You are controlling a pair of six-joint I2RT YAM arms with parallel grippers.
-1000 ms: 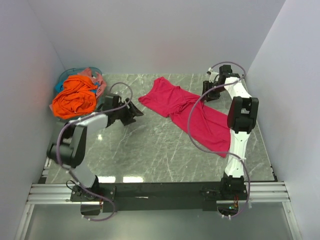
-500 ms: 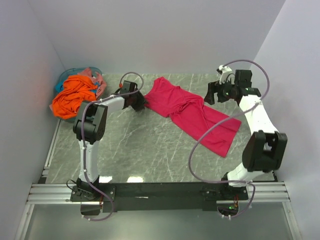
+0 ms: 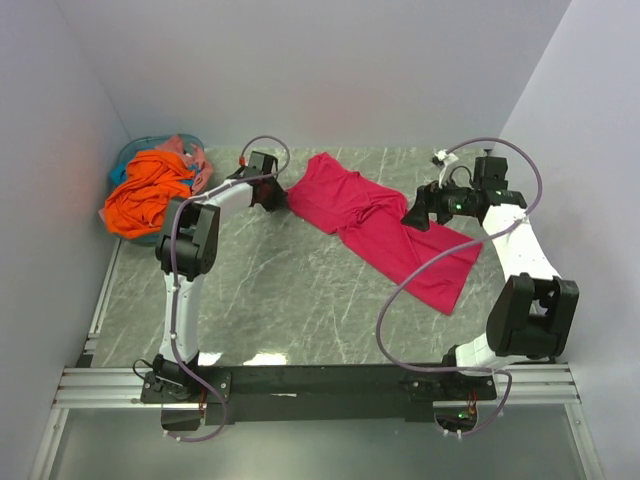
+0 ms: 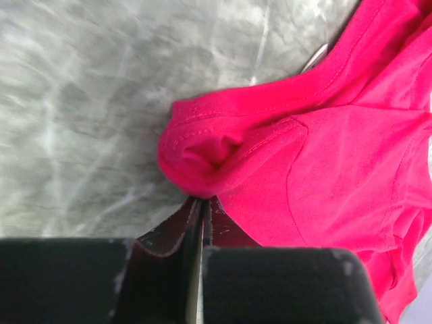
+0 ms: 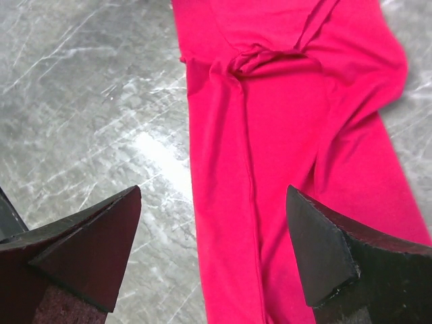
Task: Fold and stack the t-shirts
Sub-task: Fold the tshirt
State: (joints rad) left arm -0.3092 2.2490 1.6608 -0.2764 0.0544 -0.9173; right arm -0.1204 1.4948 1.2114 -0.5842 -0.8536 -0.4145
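Observation:
A crimson-pink t-shirt [image 3: 380, 225] lies spread in a diagonal strip across the grey marble table [image 3: 290, 290]. My left gripper [image 3: 272, 200] is at its back-left corner. In the left wrist view that gripper [image 4: 201, 199] is shut, and a bunched fold of the crimson shirt [image 4: 324, 169] is pinched at its tips. My right gripper [image 3: 415, 218] hovers over the shirt's right part. Its jaws [image 5: 213, 192] stand wide open above the flat crimson cloth [image 5: 270, 135], holding nothing. A bright orange t-shirt [image 3: 150, 195] is heaped at the back left, and a bit of paler salmon-pink t-shirt [image 3: 185, 147] shows behind it.
A round teal basket [image 3: 130, 155] holds the orange and salmon shirts in the back-left corner. White walls close in the table on the left, back and right. Purple cables loop from both arms.
My left gripper reached right to the shirt's left corner and shut on it. My right gripper swung from the back right over the shirt and opened wide.

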